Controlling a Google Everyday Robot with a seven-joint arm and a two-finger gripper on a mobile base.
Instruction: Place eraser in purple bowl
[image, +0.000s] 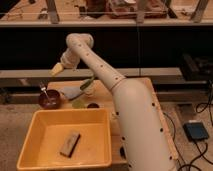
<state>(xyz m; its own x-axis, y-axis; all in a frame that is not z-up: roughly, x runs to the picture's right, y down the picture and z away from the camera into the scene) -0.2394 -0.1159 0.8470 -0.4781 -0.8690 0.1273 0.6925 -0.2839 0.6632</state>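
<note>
The eraser (70, 144), a tan oblong block with a dark strip on one side, lies inside the yellow bin (35, 131) at the front of the table. The purple bowl (49, 99) sits on the table just behind the bin's far left corner, and a metal utensil (43, 88) stands in it. My gripper (57, 69) hangs at the end of the white arm, in the air above and slightly right of the purple bowl, well behind the eraser.
A blue-grey sponge (71, 92), a green item (88, 82), a yellow-green item (79, 104) and a small dark dish (93, 105) lie on the wooden table (150, 107) behind the bin. Dark shelving (150, 47) runs behind the table. My arm's body (135, 125) covers the table's right part.
</note>
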